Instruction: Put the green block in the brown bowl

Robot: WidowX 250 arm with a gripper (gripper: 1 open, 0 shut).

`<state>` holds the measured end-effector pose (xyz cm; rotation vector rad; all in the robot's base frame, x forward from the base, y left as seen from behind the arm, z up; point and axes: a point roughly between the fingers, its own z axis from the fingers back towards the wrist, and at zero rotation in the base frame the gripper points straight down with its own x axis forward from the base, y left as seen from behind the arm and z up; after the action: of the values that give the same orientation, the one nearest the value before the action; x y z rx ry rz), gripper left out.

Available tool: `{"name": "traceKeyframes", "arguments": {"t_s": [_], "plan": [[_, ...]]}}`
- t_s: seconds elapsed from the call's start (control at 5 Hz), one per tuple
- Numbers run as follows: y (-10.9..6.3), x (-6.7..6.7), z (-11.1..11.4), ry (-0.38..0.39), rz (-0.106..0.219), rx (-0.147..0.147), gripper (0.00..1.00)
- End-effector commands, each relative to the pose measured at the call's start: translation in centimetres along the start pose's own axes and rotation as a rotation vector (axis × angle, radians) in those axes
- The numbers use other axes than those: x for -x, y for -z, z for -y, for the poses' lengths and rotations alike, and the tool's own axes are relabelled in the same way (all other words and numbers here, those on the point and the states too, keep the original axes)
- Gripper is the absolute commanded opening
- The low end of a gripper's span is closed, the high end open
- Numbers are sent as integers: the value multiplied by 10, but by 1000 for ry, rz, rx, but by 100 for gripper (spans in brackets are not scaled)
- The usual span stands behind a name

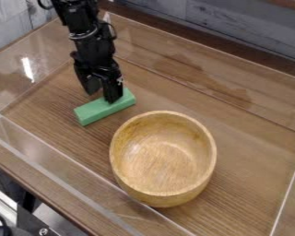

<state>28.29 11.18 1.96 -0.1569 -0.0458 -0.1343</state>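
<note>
The green block (pixel 102 109) lies flat on the wooden table, left of centre, angled toward the brown bowl. My black gripper (pixel 99 92) points straight down over the block's far end, open, with the right fingertip over the block's top and the left finger behind the block, both fingertips (pixel 112 93) above the table. The brown bowl (pixel 164 157) stands upright and empty to the lower right of the block, a short gap apart from it. Whether the fingers touch the block I cannot tell.
Clear plastic walls (pixel 40 198) enclose the table along the front and left. A grey panelled wall (pixel 224 18) runs behind. Bare wood (pixel 224 83) stretches to the right of the gripper and behind the bowl.
</note>
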Motion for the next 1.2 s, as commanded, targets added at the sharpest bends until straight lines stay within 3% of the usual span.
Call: {"name": "traceKeyframes", "arguments": {"t_s": [0.0, 1.0], "plan": [[11, 0, 6, -8, -34, 17, 100], [12, -2, 19, -48, -74, 46, 100]]}}
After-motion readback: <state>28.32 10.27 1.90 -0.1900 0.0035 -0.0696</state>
